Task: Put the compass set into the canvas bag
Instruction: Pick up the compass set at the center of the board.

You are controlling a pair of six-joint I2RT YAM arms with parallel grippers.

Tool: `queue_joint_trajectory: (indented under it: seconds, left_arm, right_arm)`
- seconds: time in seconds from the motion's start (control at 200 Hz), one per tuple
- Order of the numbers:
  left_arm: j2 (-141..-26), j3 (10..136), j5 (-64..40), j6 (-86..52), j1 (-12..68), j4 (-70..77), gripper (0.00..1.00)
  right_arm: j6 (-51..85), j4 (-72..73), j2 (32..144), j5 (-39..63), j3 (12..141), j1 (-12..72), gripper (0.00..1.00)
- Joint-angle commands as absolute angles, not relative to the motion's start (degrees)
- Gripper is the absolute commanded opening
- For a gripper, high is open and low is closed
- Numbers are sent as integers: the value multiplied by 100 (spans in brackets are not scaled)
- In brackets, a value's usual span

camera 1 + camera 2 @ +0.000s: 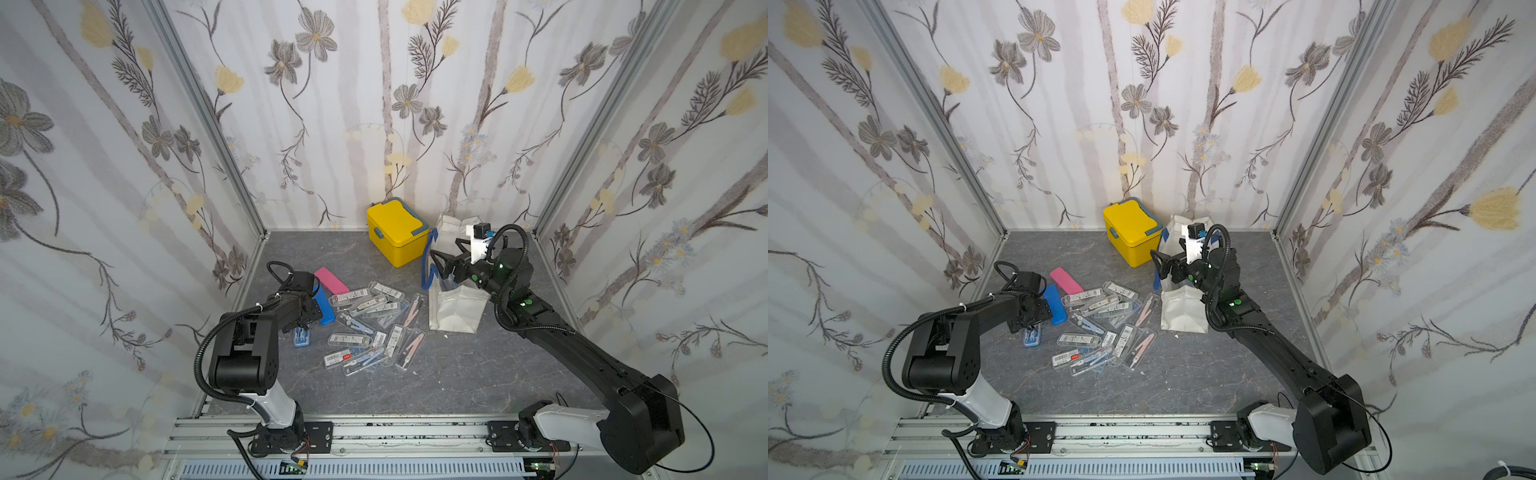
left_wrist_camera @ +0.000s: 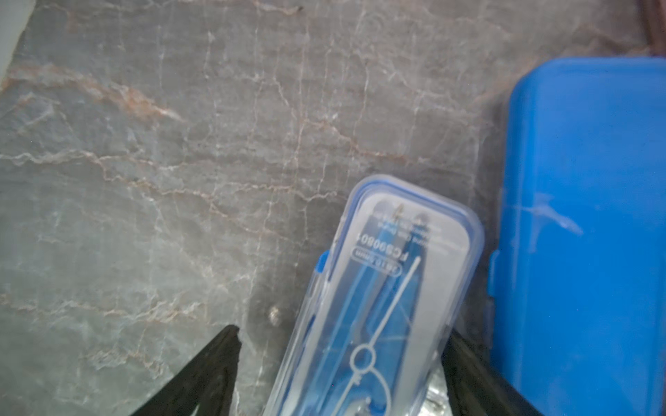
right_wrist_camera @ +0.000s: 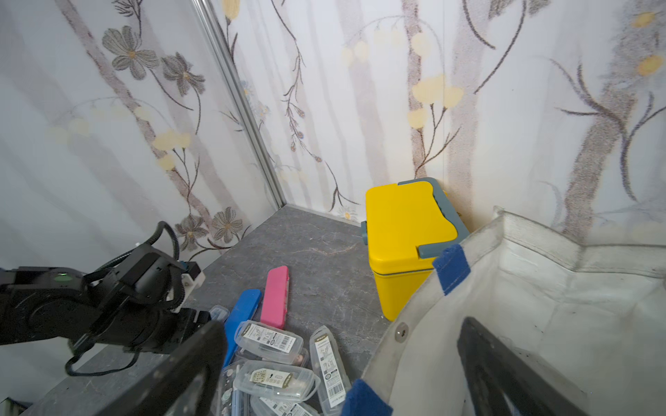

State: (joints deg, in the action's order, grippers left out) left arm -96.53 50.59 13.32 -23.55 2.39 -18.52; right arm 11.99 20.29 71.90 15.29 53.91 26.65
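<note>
In both top views the compass set (image 1: 301, 336) lies near the counter's (image 1: 457, 386) left edge under the left claw (image 1: 305, 318); the canvas bag (image 1: 457, 311) stands back right.

Left wrist: open jaws straddle the compass set (image 2: 378, 295), ungripped.

Right wrist: the right claw (image 3: 340, 324), wide open, hovers above the bag's rim.

Lifting and bagging remain.

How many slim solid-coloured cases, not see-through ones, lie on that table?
2: a pink case at the pile's far edge; a blue case beside it. Others may hide beneath.

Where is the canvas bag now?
In both top views the canvas bag stands at the right rear of the table, beside the yellow box; the right gripper hovers above its rim.
</note>
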Motion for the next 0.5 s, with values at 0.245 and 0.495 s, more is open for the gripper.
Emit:
queue_joint_trajectory:
  seconds: [0.245, 0.495]
  left_arm:
    - [-10025, 5199, 1118, -2241, 211, -1760, 65]
    - [-9943, 5065, 1076, -2259, 211, -1681, 58]
  right_arm:
    - [1279, 2303, 7456, 1704, 5597, 2992, 100]
    - [1301, 2194, 7685, 1782, 5818, 3176, 99]
